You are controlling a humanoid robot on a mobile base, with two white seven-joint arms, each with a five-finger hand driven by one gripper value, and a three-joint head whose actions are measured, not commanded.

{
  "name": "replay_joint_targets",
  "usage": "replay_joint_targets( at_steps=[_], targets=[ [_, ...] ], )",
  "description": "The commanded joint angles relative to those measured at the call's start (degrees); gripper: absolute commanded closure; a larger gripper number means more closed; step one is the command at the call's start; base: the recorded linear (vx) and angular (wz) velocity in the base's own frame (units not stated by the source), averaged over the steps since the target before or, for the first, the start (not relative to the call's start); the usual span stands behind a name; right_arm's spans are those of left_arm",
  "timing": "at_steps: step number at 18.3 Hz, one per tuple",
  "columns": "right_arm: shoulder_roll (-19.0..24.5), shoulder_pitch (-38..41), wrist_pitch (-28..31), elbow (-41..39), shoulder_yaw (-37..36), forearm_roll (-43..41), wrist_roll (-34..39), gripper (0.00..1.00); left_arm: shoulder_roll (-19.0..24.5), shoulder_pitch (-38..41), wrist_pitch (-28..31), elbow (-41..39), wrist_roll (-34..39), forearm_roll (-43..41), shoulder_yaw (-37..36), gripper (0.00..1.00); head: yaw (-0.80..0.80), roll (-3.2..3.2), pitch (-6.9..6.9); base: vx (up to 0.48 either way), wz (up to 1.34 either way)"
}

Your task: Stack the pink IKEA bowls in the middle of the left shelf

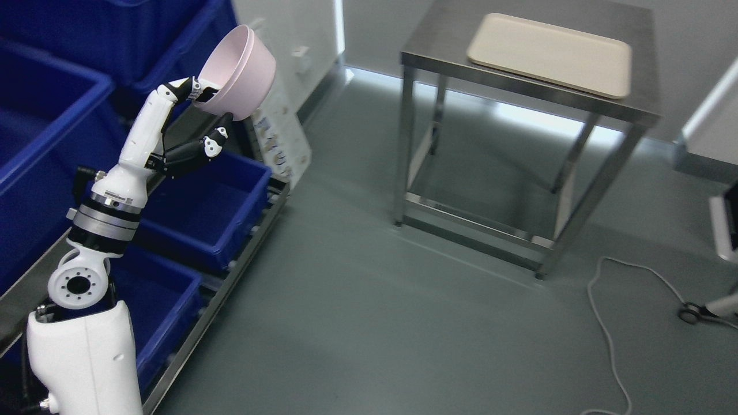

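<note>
My left hand (202, 112) is raised at the upper left and is shut on a pink bowl (239, 72). The bowl is tilted on its side, its opening facing up and to the left, toward the shelf. It hangs in the air in front of the blue bins (52, 121) of the left shelf, above a lower blue bin (213, 196). The fingers pinch the bowl's lower rim. The left arm comes up from the bottom left corner. My right arm is out of view.
A steel table (524, 86) stands at the upper right with a beige tray (550, 52) on it. A white cable (611, 323) lies on the grey floor at the lower right. A white panel (282, 138) leans by the shelf end.
</note>
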Motion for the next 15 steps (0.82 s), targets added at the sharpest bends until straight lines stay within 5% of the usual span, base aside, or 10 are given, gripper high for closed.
replay_joint_targets(
  at_steps=[1,9,15],
  targets=[
    [-1.0,-0.02,0.01,0.0,-0.53,0.44,0.02,0.0,1.0,-0.34,-0.05,-1.7,0.13,0.27,1.92,0.97,0.0,0.0,0.0,-0.317,1.18],
    [-1.0,-0.02,0.01,0.0,-0.53,0.44,0.02,0.0,1.0,-7.72,0.38,-2.23,0.22,0.8,0.34,0.97,0.0,0.0,0.0,-0.227,1.41],
    [-1.0,-0.02,0.01,0.0,-0.53,0.44,0.02,0.0,1.0,-11.06,10.74,0.31,0.48,-2.18,-0.81,0.97,0.0,0.0,0.0,-0.018,0.61]
  ],
)
